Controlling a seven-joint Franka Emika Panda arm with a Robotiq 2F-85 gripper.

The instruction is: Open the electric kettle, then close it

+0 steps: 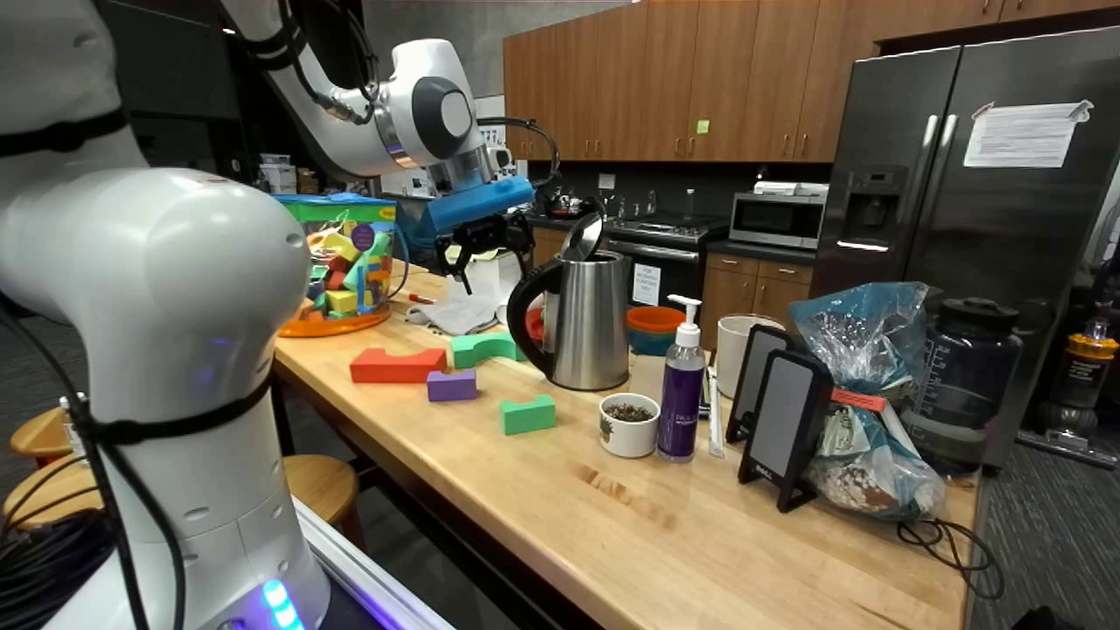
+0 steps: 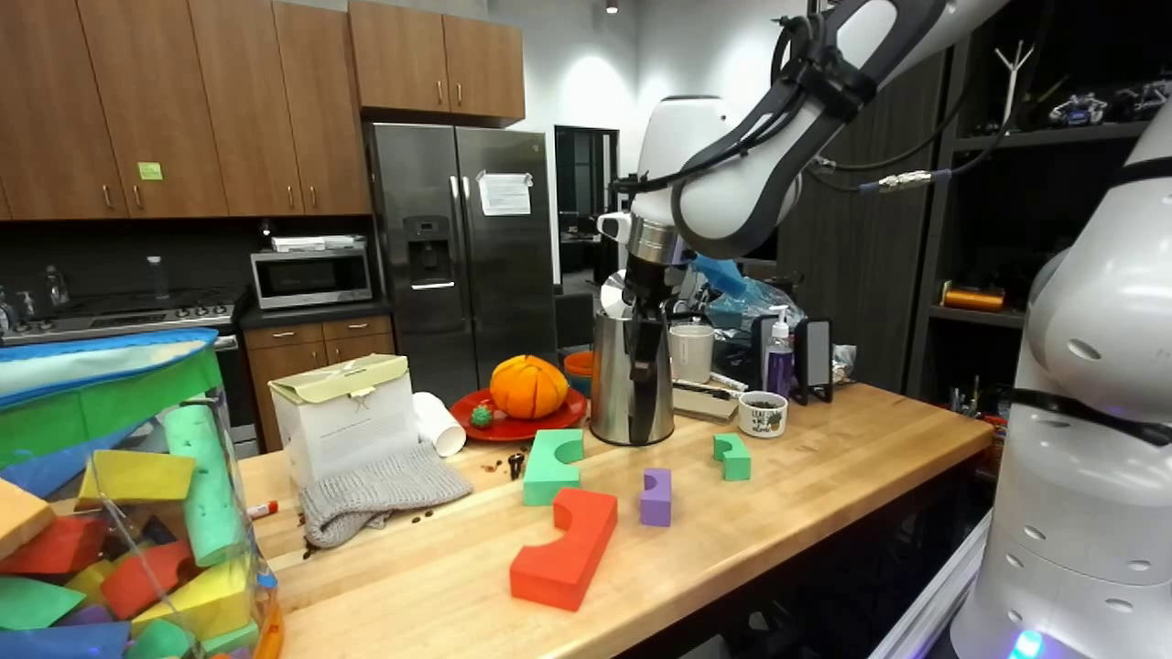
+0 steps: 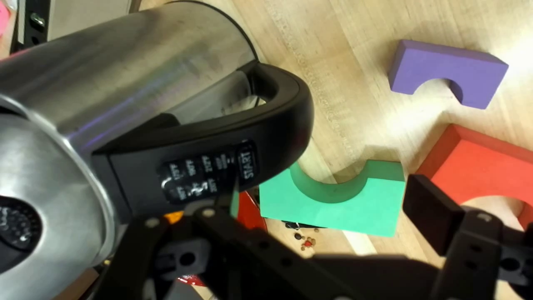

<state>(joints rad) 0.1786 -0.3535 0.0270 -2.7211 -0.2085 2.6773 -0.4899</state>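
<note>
The stainless-steel electric kettle (image 1: 591,324) stands upright on the table, its black handle (image 1: 528,319) facing the arm. Its lid (image 1: 584,236) is raised and tilted up above the rim; in an exterior view the lid (image 2: 615,295) shows partly behind the arm. From the wrist view, the lid's shiny round face (image 3: 54,166) fills the left edge, and the handle's button panel (image 3: 204,175) lies close to the left finger. My gripper (image 3: 333,204) is open beside the handle, with nothing held between its fingers. Whether the left finger touches the handle, I cannot tell.
Around the kettle lie a red block (image 1: 398,366), a purple block (image 1: 451,386) and green blocks (image 1: 528,415). A white mug (image 1: 629,429) and a purple-labelled pump bottle (image 1: 681,398) stand nearby. Behind are a red plate (image 2: 560,419) with an orange pumpkin (image 2: 529,386) and a white box (image 2: 352,421).
</note>
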